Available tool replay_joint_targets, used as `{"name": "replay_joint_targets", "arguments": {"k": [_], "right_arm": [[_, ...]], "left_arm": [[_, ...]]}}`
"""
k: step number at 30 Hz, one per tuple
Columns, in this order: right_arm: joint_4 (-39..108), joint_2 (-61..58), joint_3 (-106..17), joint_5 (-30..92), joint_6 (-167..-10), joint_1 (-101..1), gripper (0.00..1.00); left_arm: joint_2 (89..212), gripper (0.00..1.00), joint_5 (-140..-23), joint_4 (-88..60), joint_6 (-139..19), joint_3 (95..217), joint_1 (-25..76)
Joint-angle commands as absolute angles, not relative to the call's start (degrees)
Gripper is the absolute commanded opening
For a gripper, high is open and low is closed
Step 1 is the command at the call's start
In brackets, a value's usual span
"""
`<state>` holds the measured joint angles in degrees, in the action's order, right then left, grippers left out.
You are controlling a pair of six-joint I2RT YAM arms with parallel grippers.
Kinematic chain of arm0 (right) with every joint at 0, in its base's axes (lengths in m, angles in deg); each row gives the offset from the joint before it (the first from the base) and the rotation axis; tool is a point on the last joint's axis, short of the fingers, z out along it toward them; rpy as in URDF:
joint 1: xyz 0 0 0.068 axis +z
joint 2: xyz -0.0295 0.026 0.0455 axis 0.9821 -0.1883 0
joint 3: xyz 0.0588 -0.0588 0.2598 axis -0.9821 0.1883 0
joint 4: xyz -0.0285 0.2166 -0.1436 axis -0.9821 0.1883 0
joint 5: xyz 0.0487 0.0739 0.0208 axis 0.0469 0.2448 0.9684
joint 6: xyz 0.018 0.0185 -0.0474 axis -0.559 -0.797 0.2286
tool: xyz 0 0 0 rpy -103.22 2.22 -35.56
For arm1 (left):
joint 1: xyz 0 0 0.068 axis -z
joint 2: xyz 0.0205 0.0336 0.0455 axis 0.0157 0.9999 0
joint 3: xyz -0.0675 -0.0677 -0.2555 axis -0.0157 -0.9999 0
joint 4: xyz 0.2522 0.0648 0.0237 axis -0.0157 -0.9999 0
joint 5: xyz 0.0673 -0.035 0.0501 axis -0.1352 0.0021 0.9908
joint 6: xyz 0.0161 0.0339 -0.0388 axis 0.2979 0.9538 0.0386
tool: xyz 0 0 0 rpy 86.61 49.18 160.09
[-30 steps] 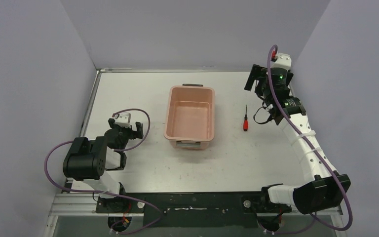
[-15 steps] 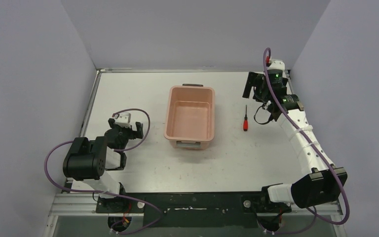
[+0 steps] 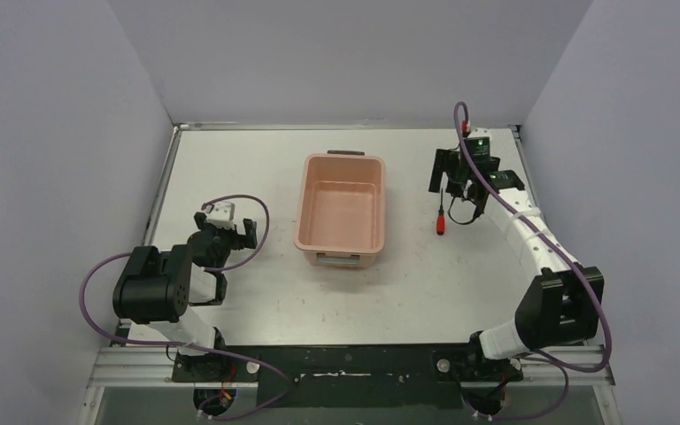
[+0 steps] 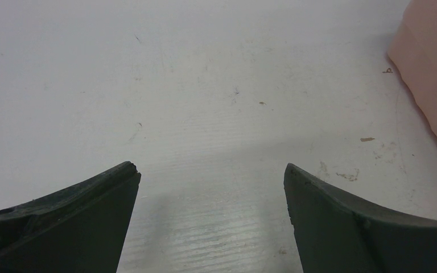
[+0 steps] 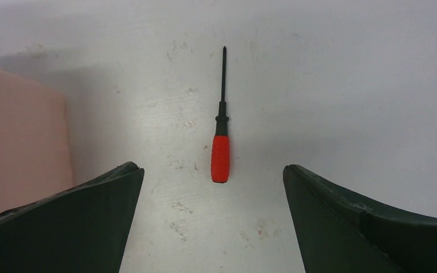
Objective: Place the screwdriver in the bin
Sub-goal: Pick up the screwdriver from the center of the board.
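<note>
The screwdriver [image 3: 441,219], with a red handle and a thin black shaft, lies on the white table right of the bin [image 3: 302,212], a salmon-pink tub that holds nothing. My right gripper [image 3: 444,172] is open and hovers over the shaft end of the screwdriver. In the right wrist view the screwdriver [image 5: 221,153] lies lengthwise, centred between the open fingers, handle end nearest, and my right gripper [image 5: 211,167] touches nothing. The bin's wall [image 5: 23,142] shows at the left. My left gripper [image 3: 230,232] is open and empty, left of the bin.
The left wrist view shows bare table under the left gripper [image 4: 210,166] and the bin's side [image 4: 432,68] at the right edge. Purple walls close in the table on three sides. The bin's dark handle [image 3: 345,153] faces the far wall.
My right gripper has swung left and down from near the far right corner to a spot over the screwdriver. The left arm, bin and screwdriver have not moved.
</note>
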<state>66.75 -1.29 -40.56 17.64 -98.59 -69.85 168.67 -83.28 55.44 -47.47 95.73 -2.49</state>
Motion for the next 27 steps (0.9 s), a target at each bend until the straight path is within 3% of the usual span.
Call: {"name": "replay_joint_targets", "arguments": {"k": [1, 17, 21, 27], "right_arm": [[63.1, -5.4, -37.3, 20.0, -98.2, -70.6, 1.0], [56.6, -19.1, -32.0, 25.8, -99.3, -72.1, 0.85], [55.6, -21.7, -31.6, 25.8, -99.4, -72.2, 0.75], [55.4, -23.6, -31.3, 25.1, -99.2, -72.3, 0.52]], "left_arm": [[168.2, 0.97, -83.6, 57.9, -47.3, 96.5, -2.4], [168.2, 0.97, -83.6, 57.8, -47.3, 96.5, -2.5], [168.1, 0.97, -83.6, 57.8, -47.3, 96.4, -2.4], [168.2, 0.97, -83.6, 57.8, -47.3, 96.5, -2.4]]}}
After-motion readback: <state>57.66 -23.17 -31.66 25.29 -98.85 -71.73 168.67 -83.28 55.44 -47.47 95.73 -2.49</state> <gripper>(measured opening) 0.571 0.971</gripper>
